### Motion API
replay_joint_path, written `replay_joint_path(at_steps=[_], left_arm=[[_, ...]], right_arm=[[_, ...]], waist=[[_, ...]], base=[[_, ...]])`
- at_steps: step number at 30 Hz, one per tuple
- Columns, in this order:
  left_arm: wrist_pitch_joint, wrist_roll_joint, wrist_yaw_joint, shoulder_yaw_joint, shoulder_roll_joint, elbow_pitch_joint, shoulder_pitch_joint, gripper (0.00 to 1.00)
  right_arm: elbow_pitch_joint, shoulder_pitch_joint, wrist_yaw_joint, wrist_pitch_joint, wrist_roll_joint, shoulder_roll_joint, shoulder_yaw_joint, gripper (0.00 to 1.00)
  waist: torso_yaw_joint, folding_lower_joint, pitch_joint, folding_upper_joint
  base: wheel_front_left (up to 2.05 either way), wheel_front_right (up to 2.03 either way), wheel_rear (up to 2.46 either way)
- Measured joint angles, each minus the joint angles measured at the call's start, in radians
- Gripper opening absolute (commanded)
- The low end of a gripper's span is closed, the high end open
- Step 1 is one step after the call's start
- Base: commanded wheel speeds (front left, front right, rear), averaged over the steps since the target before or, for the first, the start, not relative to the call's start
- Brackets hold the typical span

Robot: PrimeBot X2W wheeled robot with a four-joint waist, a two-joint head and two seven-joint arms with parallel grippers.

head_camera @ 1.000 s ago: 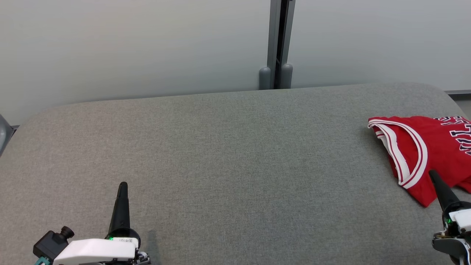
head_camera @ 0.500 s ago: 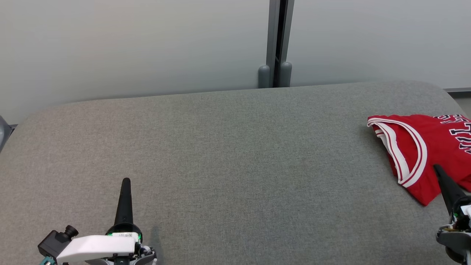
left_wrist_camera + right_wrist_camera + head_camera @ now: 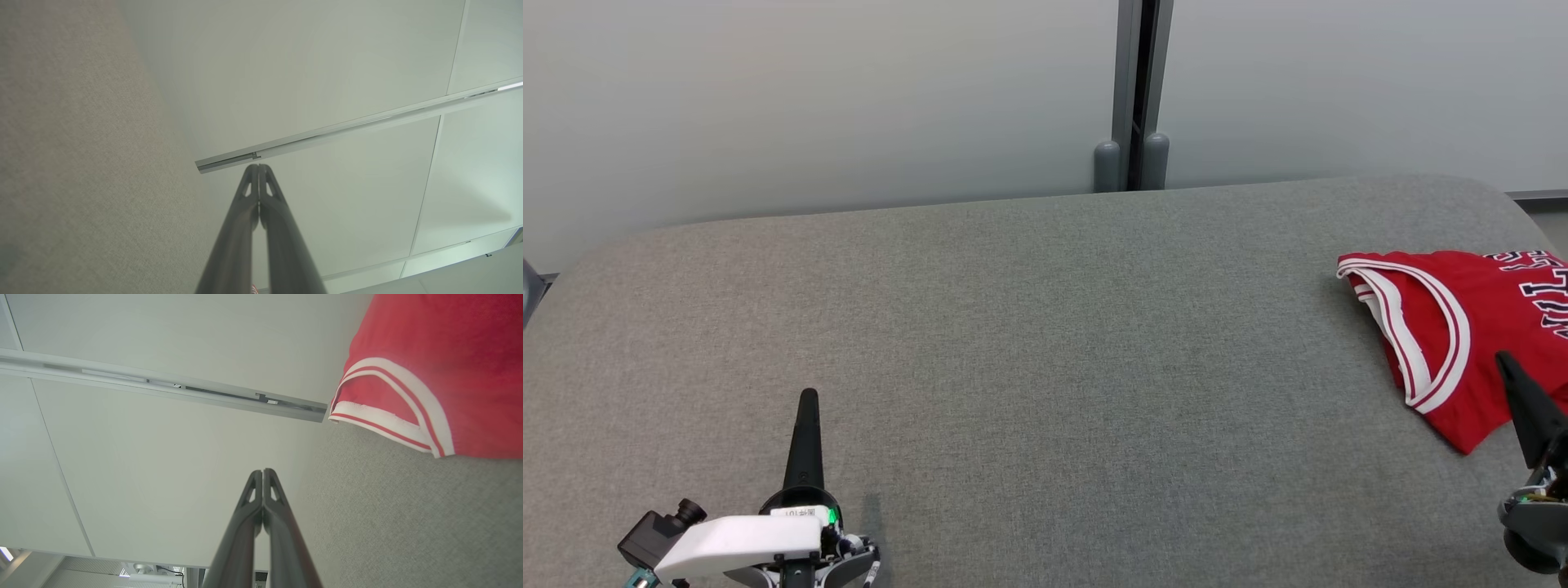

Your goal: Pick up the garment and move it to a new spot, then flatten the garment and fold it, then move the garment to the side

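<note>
The garment [image 3: 1462, 327] is a red jersey with white trim and dark lettering, lying folded at the far right of the grey padded table [image 3: 1045, 343], partly cut off by the picture's right edge. The right wrist view has its trimmed edge [image 3: 429, 384] at the upper right. My right gripper [image 3: 1503, 359] is shut and empty, its tip over the garment's near edge; whether it touches the cloth I cannot tell. Its fingers [image 3: 263, 473] press together. My left gripper [image 3: 808, 397] is shut and empty at the lower left, far from the garment, tips together [image 3: 258, 166].
A pale wall [image 3: 809, 98] runs behind the table, with a grey vertical post [image 3: 1134, 98] at the middle. The table's rounded corners show at the back left and back right. Bare grey cloth spans the middle and left.
The camera has tilted slightly, so the table sits a little higher in the head view. Both grippers stay shut; the right one has drifted rightward toward the picture's edge.
</note>
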Motion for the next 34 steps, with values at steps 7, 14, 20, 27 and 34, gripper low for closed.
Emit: replay_joint_path(at_steps=[7,14,20,27,34], left_arm=[[-0.004,-0.044,-0.008,-0.003,-0.008,0.005,-0.008,0.0],[-0.008,-0.086,-0.015,-0.007,-0.018,0.009,-0.016,0.0],[-0.01,-0.122,-0.018,-0.01,-0.024,0.012,-0.023,0.0],[-0.014,-0.153,-0.026,-0.014,-0.03,0.015,-0.029,0.0],[-0.014,-0.153,-0.026,-0.014,-0.03,0.015,-0.029,0.0]], right_arm=[[0.017,-0.015,0.0,0.018,0.049,-0.004,-0.014,0.0],[0.031,-0.029,0.0,0.037,0.094,-0.006,-0.026,0.0],[0.045,-0.04,0.0,0.052,0.134,-0.008,-0.037,0.0],[0.056,-0.053,0.0,0.062,0.17,-0.011,-0.046,0.0],[0.057,-0.053,0.0,0.062,0.172,-0.011,-0.046,0.0]], waist=[[-0.002,0.0,0.003,0.0],[-0.003,0.0,0.006,0.0],[-0.004,0.0,0.009,0.0],[-0.006,0.0,0.011,0.0],[-0.006,0.0,0.011,0.0]], base=[[0.0,0.0,0.0],[0.0,0.0,0.0],[0.0,0.0,0.0],[0.0,0.0,0.0],[0.0,0.0,0.0]])
